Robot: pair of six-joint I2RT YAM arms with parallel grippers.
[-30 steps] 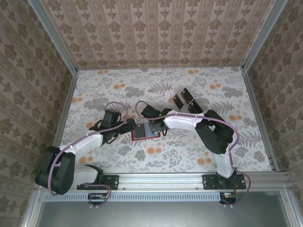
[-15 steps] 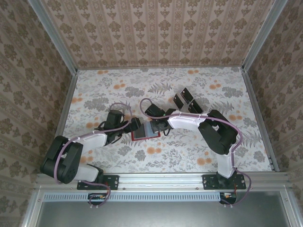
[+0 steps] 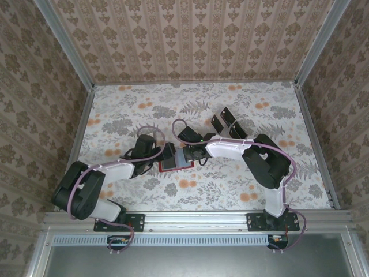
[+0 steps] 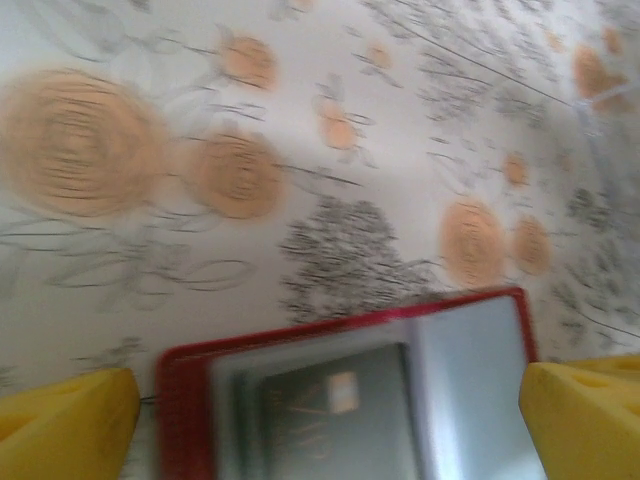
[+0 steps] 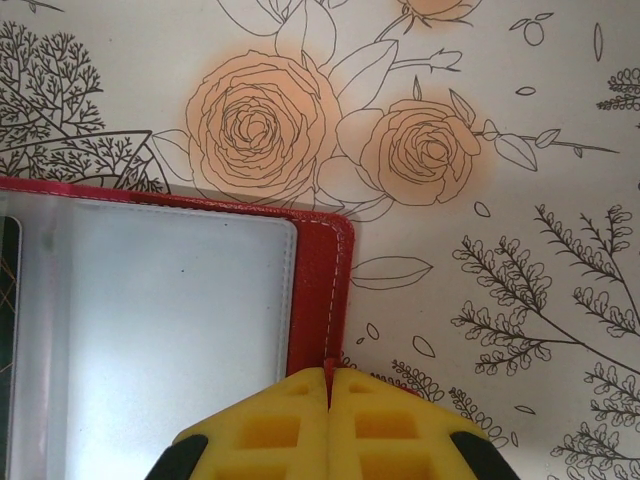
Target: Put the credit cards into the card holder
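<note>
The right claw (image 5: pixel 329 392) is pinched together on the red edge of the open card holder (image 5: pixel 322 280). The left claw (image 4: pixel 325 415) stands wide apart, straddling the holder, with a dark credit card (image 4: pixel 300 435) in its clear pocket. Loose credit cards (image 3: pixel 226 122) lie beyond on the bench (image 3: pixel 127 104).

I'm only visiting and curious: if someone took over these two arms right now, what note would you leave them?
Left gripper: open, astride the card holder, holding nothing.
Right gripper: shut, seemingly pinching the holder's red edge.
Done: holder lies open on the table; one dark card sits in a clear pocket.
Left to do: loose cards lie farther back, to the right; each needs picking up and pocketing.
</note>
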